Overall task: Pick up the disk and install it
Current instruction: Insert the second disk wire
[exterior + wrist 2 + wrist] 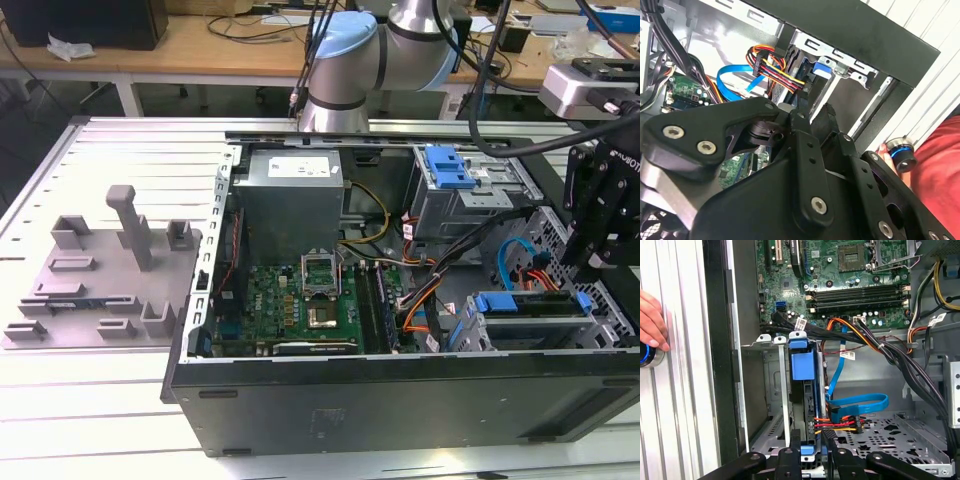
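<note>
The disk [530, 305] stands on edge in the drive cage at the front corner of the open computer case, on the exterior view's right, framed by its blue carrier bracket. In the first wrist view the disk [803, 385] runs down the bay and its near end lies between the black fingers [790, 457]. My gripper [592, 262] hangs just above that end, part open. In the second wrist view the gripper [812, 117] points at the disk [796, 75] in its metal cage.
Orange, red and blue cables [855, 410] lie beside the bay. A grey moulded tray [100, 270] with upright posts sits outside the case on the exterior view's left. A hand [651, 320] rests on a blue-ringed button [902, 154] by the case wall.
</note>
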Available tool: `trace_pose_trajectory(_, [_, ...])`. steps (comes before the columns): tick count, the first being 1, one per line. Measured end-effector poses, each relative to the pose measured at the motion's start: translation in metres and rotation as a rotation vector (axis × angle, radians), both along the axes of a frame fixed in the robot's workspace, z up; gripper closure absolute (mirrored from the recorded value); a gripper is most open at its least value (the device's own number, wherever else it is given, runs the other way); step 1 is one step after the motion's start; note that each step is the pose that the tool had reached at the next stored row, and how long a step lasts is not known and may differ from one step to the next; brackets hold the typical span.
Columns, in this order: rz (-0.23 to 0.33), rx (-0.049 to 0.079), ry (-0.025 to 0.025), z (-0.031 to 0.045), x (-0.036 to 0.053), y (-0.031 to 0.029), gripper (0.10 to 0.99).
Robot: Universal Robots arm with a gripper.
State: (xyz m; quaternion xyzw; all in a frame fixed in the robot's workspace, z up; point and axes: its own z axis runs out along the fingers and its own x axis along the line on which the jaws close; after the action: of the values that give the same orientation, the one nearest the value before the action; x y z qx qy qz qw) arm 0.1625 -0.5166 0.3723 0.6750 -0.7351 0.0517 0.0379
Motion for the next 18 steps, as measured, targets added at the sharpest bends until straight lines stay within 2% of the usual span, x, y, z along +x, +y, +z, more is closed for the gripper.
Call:
trace_pose_trajectory(9, [0.002,0.000,0.0001,0.0000,0.0004,0.0000,0.784])
trace_pose_trajectory(11, [0.003,-0.007,0.0002,-0.0002,0.0004,0.0079,0.784])
trace_pose_trajectory(14, [0.002,-0.036,0.0022,0.0000,0.0003,0.0247,0.784])
trace_pose_trajectory(15, [0.002,-0.056,0.0033,-0.0001,0.0002,0.0338,0.784])
trace_pose_trajectory(16, [0.002,-0.065,0.0035,-0.0006,-0.0021,0.0354,0.784])
trace_pose_trajectory(18, [0.002,-0.066,0.0034,-0.0014,-0.0098,0.0354,0.784])
